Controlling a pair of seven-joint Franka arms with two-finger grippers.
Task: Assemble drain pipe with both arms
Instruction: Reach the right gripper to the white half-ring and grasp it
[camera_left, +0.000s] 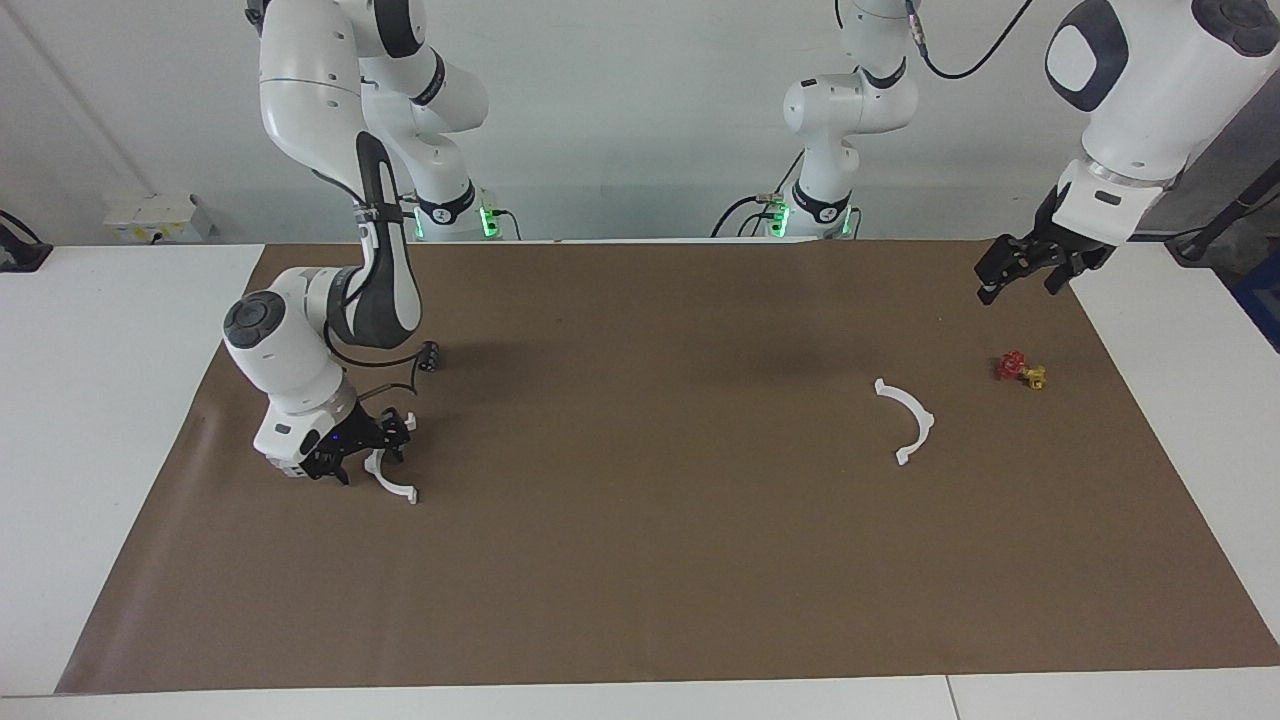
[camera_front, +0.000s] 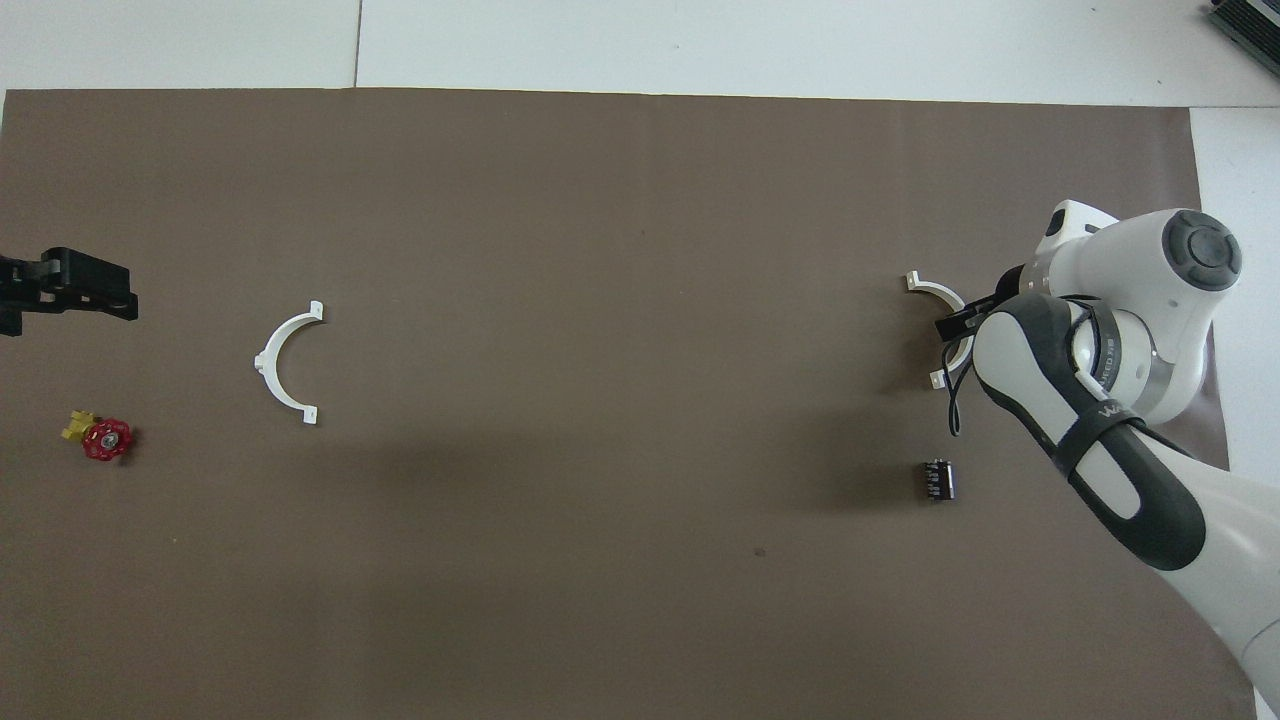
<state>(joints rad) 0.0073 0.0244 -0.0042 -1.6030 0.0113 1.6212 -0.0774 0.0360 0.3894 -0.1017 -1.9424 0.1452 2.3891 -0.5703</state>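
One white half-ring arc of the drain pipe (camera_left: 908, 418) lies flat on the brown mat toward the left arm's end; it also shows in the overhead view (camera_front: 280, 365). The other arc (camera_left: 392, 487) lies toward the right arm's end and also shows in the overhead view (camera_front: 935, 290). My right gripper (camera_left: 372, 462) is down at the mat, at the middle of this arc, and hides part of it; the overhead view shows the gripper (camera_front: 958, 335) over the arc. My left gripper (camera_left: 1030, 268) is open, empty and raised over the mat's edge, by the valve; it also shows in the overhead view (camera_front: 62, 288).
A small red-and-yellow valve (camera_left: 1020, 370) sits on the mat near the left gripper, also in the overhead view (camera_front: 100, 437). A small black part (camera_left: 430, 355) lies nearer to the robots than the right gripper, also in the overhead view (camera_front: 938, 480). The brown mat (camera_left: 640, 560) covers the white table.
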